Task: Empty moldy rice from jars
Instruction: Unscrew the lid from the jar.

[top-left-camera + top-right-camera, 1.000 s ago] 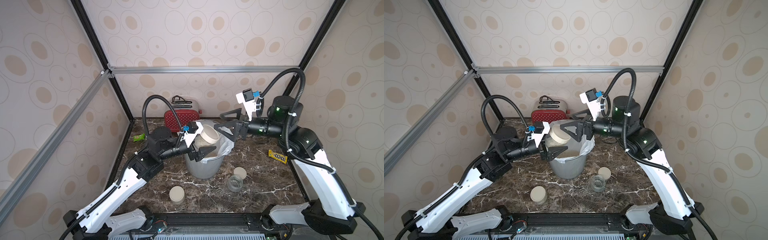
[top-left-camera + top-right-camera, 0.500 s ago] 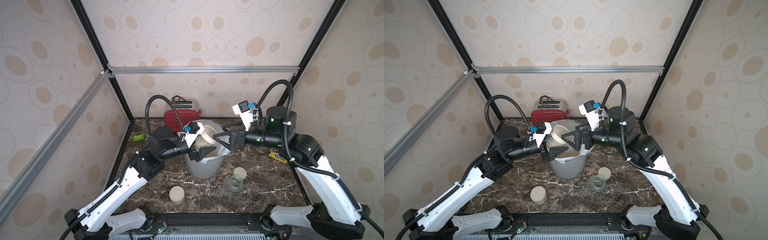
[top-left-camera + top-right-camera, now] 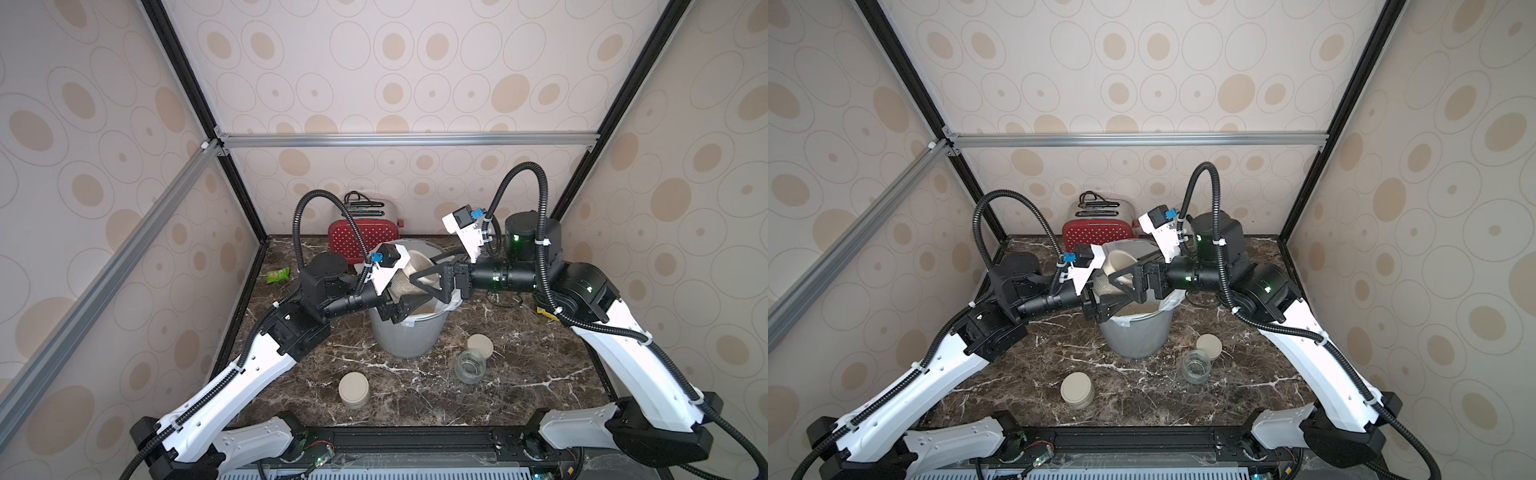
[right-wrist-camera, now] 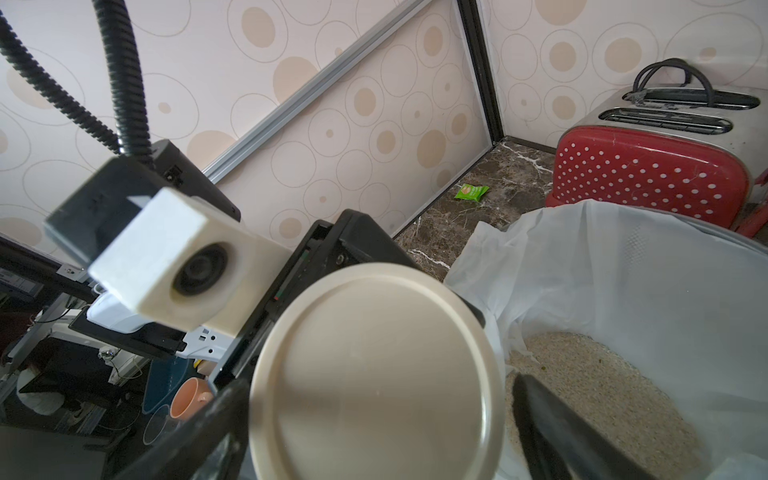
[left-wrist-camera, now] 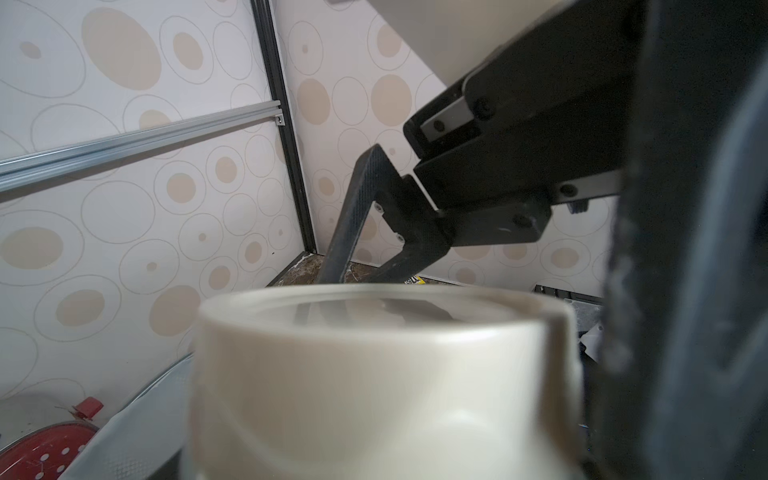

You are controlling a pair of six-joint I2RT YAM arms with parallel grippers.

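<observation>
My left gripper (image 3: 397, 305) is shut on a glass jar (image 3: 402, 286), held tilted over the grey bin (image 3: 405, 336). The jar's cream lid (image 4: 374, 374) is on and faces my right gripper (image 4: 374, 432). That gripper is open, with one dark finger on each side of the lid and a gap on at least one side. In the left wrist view the lid (image 5: 382, 374) fills the front and one of my own jaws shows at the right edge. Pale rice (image 4: 602, 386) lies in the bin's white liner (image 4: 623, 266). In both top views a lidded jar (image 3: 353, 388) and an open, empty jar (image 3: 469, 365) stand on the table.
A loose cream lid (image 3: 480, 345) lies beside the open jar. A red dotted toaster (image 3: 361, 241) stands behind the bin. A green packet (image 3: 277, 274) lies at the back left and a yellow packet (image 3: 544, 311) under my right arm. Frame posts and walls enclose the marble table (image 3: 519, 374).
My right gripper has swung left and down from beside the bin to the jar's lid, fingers still open. My left gripper has kept the jar over the bin.
</observation>
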